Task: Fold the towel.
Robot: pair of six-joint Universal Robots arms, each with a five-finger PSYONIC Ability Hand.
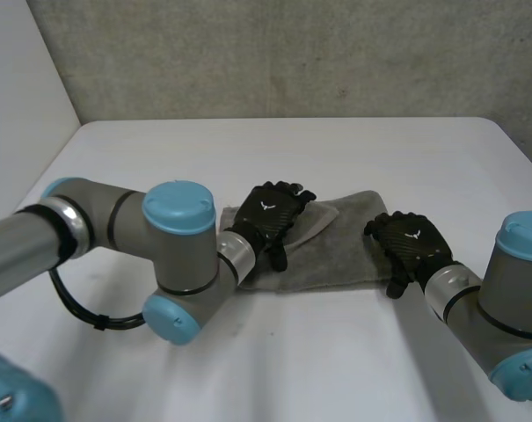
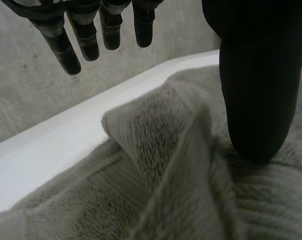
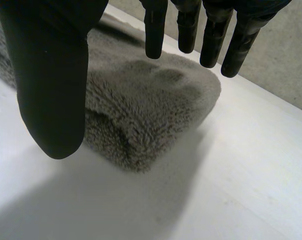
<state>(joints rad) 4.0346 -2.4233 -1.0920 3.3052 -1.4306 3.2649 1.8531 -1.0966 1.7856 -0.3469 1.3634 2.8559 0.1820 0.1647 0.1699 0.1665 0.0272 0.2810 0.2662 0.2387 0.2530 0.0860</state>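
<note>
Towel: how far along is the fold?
Done: the towel looks doubled, with a thick rounded edge at the open right hand. In hand: the open left hand is over a turned-over corner flap. Left: the flap lies skewed, so squaring and flattening probably remain.

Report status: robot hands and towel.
Left robot hand open, thumb on grey terry towel, flap turned up. Right robot hand open at towel's corner. Nothing obstructing.
</note>
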